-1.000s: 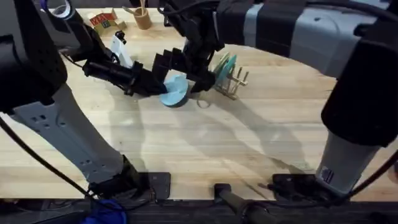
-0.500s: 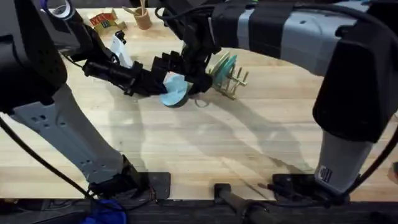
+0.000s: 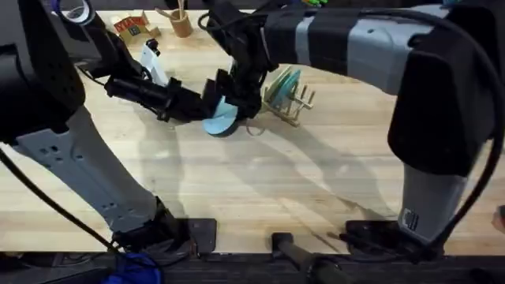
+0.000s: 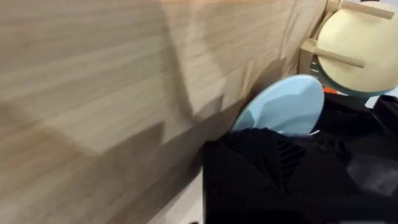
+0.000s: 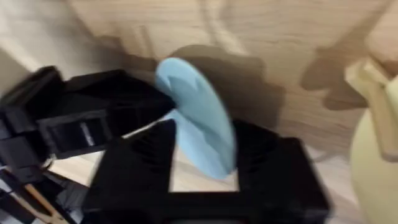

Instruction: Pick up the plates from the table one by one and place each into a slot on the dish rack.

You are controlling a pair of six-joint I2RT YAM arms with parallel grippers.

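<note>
**Blue plate caught between two end effectors beside the rack**

The pale plank desk (image 3: 260,181) runs wide under both arms, with a clutter of small items at its far edge. Close to the far middle, the left end effector (image 3: 207,101) and the right end effector (image 3: 237,99) meet over a light blue plate (image 3: 221,117). In the right wrist view the plate (image 5: 198,118) stands on edge between the right end effector's two black fingers (image 5: 134,165), which sit on either face of it, apparently clamped on it. The left end effector lies just beside the plate on its other side; I cannot tell whether its fingers are apart or together. Just beyond the right end effector stands the dish rack (image 3: 296,102), already carrying a teal plate (image 3: 287,84) and a cream plate (image 4: 360,46) upright between its pegs.

The plate looks thin, rigid and light, with a smooth face that could slide in a pinch. A hold across the rim, fingers flat on both faces, seems soundest, keeping it upright so the free edge can drop into an empty slot.
</note>
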